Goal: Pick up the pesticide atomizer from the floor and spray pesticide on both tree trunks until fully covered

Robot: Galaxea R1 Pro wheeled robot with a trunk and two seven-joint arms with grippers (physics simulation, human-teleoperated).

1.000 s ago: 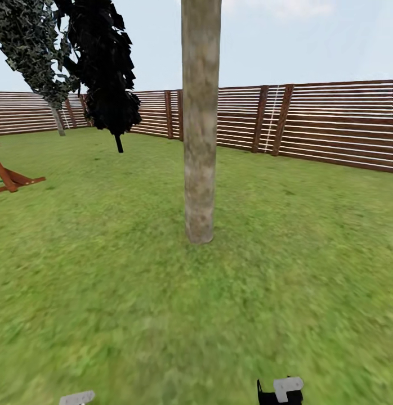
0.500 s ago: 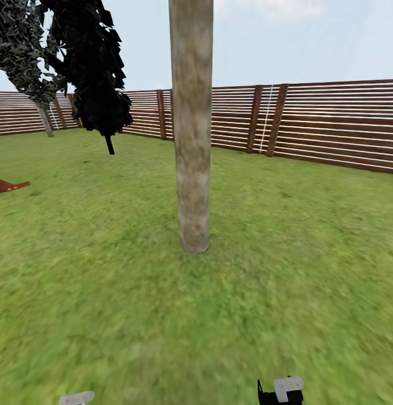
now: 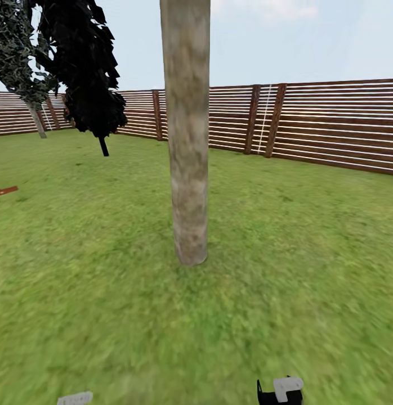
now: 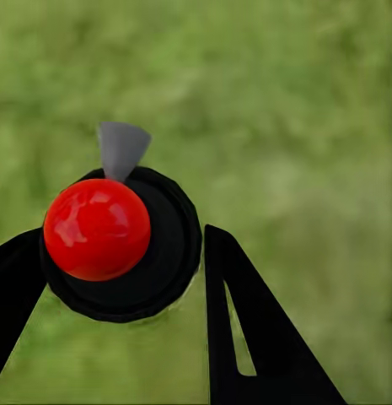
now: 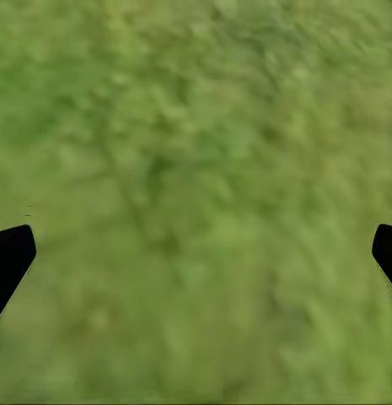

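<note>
Already my left gripper's (image 4: 120,287) jaws clasp the sprayer (image 4: 120,245) by its stiff, light-looking, possibly slippery body below the red cap, right gripper's (image 5: 196,253) wide open, empty.

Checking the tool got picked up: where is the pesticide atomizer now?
In the left wrist view, the pesticide atomizer, with its red ball top, sits between the left hand's black fingers, above the grass lawn.

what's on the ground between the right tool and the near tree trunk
Bare grass in the head view; nothing lies between the right tool and the tree trunk.
</note>
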